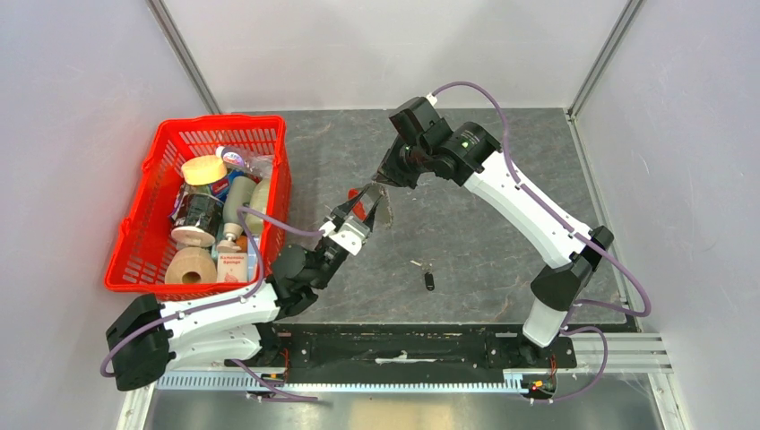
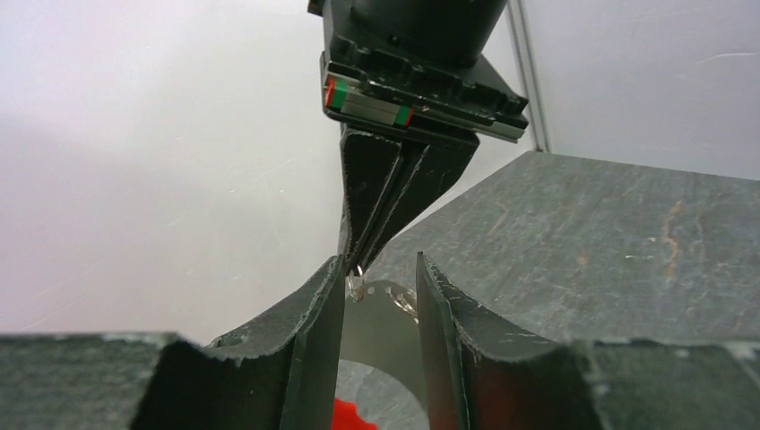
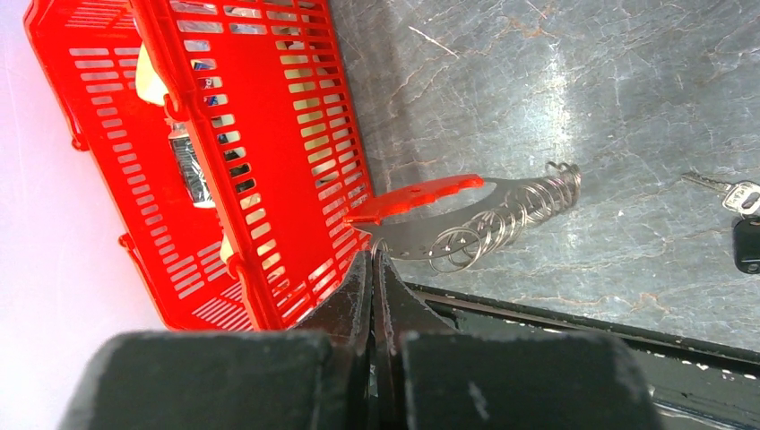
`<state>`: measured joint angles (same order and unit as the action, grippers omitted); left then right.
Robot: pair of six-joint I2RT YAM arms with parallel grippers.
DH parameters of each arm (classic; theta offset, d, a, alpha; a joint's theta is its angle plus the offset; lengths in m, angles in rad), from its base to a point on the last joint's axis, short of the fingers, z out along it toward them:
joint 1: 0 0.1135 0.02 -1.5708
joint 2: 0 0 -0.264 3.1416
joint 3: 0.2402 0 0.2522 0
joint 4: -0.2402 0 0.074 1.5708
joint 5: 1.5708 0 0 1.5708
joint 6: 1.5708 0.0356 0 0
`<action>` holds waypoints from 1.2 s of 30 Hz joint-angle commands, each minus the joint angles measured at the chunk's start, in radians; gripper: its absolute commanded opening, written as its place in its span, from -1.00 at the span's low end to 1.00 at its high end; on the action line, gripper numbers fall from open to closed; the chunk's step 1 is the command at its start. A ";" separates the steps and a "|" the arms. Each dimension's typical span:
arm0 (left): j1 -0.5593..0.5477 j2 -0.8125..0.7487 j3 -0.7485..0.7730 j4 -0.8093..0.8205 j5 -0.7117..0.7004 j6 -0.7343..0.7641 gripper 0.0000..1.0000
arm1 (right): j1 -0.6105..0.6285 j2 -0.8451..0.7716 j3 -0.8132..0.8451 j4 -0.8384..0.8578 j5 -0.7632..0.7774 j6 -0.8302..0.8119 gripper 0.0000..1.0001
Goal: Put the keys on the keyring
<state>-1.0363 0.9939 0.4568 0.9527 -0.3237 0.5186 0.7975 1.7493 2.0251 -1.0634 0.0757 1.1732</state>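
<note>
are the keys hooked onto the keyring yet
No, the keys lie loose on the table, clearly apart from the keyring.

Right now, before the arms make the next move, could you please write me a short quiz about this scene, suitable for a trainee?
1. True or false: the keys already hang on the keyring.
2. Where do the keys lie? A in the red basket; B on the table; C in the jaws of the left gripper.
3. What do the shut jaws of the right gripper pinch?

Key: 1 false; 2 B; 3 a small ring at the keyring's edge.
</note>
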 commanded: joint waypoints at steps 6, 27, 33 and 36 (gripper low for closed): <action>-0.008 0.042 0.002 0.107 -0.067 0.107 -0.16 | 0.007 -0.038 0.051 0.025 -0.002 -0.007 -1.00; -0.008 0.092 -0.002 0.171 -0.103 0.151 -0.44 | 0.026 -0.053 0.057 0.027 -0.007 -0.006 -1.00; -0.008 0.103 -0.003 0.170 -0.109 0.156 -0.43 | 0.031 -0.062 0.062 0.027 -0.004 -0.007 -1.00; -0.007 0.111 -0.005 0.175 -0.116 0.161 -0.42 | 0.033 -0.063 0.066 0.028 -0.002 -0.007 -1.00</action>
<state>-1.0397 1.0931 0.4511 1.0576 -0.4175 0.6403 0.8230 1.7397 2.0350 -1.0630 0.0715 1.1687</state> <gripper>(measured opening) 0.287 0.007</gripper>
